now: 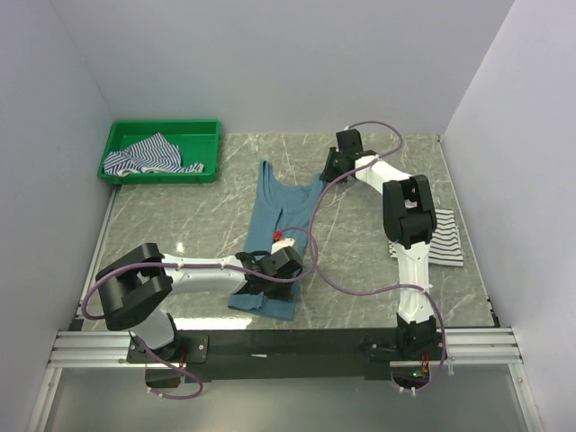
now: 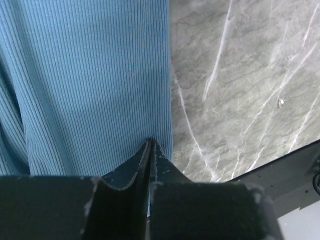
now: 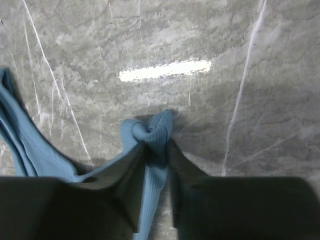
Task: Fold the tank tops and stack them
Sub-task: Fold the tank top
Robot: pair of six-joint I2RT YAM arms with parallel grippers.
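Teal top (image 1: 270, 216) laid out lengthwise on the table (image 1: 171, 216), right of the tray (image 1: 162, 128) and nearer the arms, straps pointing away from them. Left gripper (image 1: 281, 261) down on its right edge toward the hem, right gripper (image 1: 331, 169) at the right strap. Blue-striped top (image 1: 148, 155) heaped inside the tray. Black-striped top (image 1: 445, 241) far right of the tray, apparently folded flat, partly hidden under the right arm.

From the left wrist: left gripper (image 2: 150, 142) with jaws pressed tight together, seemingly nipping the ribbed edge of the teal top (image 2: 90, 75), bare table (image 2: 240, 75) alongside.

From the right wrist: right gripper (image 3: 157, 145) narrowed on the bunched strap of the teal top (image 3: 155, 125), loop poking out past the tips, table (image 3: 200, 40) beyond.

By the look of it, roughly a third done: one top folded, the teal one pinched at two points with one side folded in lengthwise, the tray's top untouched, no stack begun.
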